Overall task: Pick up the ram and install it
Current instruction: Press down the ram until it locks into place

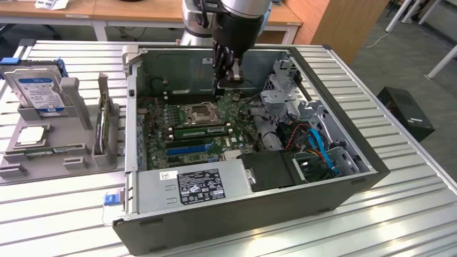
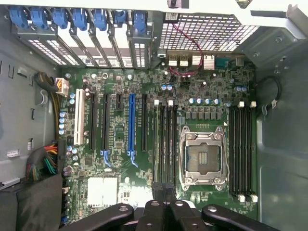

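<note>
Risking a tilted, half-seated ram [image 1: 203, 129], standing on edge just beside the socket [image 1: 198, 112], if pressed off-centre by the tool [image 1: 232, 79], shut tight with nothing seen in it, raised near that socket.

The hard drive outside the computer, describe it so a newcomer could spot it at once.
Find the open computer case on the slatted table. Beside it, on the exterior view's left, sits a grey rack; the hard drive stands on edge at its far end. Its blue-and-white label separates it from the flat silver chip nearby.
</note>
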Controlling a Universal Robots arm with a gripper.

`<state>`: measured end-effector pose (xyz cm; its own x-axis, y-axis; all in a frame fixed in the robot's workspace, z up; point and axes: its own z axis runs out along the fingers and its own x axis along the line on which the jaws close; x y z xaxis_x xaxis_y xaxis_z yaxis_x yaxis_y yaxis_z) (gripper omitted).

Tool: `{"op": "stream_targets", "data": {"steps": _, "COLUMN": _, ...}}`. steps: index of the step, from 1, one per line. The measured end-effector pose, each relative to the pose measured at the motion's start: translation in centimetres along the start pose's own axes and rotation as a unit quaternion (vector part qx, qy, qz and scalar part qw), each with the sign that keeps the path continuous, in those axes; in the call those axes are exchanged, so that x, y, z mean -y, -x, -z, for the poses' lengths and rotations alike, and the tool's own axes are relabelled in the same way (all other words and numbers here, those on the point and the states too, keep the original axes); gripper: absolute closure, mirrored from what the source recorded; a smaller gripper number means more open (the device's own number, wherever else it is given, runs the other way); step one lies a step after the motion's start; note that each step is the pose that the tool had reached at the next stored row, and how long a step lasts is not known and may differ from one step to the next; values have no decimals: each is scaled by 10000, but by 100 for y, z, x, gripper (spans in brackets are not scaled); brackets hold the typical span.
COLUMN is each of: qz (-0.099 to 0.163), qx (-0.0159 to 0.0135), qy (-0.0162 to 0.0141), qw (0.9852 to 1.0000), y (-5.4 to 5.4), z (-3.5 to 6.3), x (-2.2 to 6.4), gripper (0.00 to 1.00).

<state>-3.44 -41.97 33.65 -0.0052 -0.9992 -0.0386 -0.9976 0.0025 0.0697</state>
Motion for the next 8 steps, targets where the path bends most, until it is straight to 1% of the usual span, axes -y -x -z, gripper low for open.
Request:
{"op": "stream_targets", "data": {"steps": 2, "qz": 6, "qx": 1, "qy": -90, "qw": 10000, "y": 1, "z": -1, "x": -3, "gripper": 89}}
{"op": "stream_targets", "data": {"steps": 5, "qz": 20, "qx": 1, "qy": -260, "qw": 9997, "y": 1, "z": -2, "x": -7, "gripper": 89}}
{"op": "stream_targets", "data": {"steps": 8, "qz": 37, "qx": 1, "qy": -435, "qw": 9990, "y": 1, "z": -2, "x": -10, "gripper": 89}}
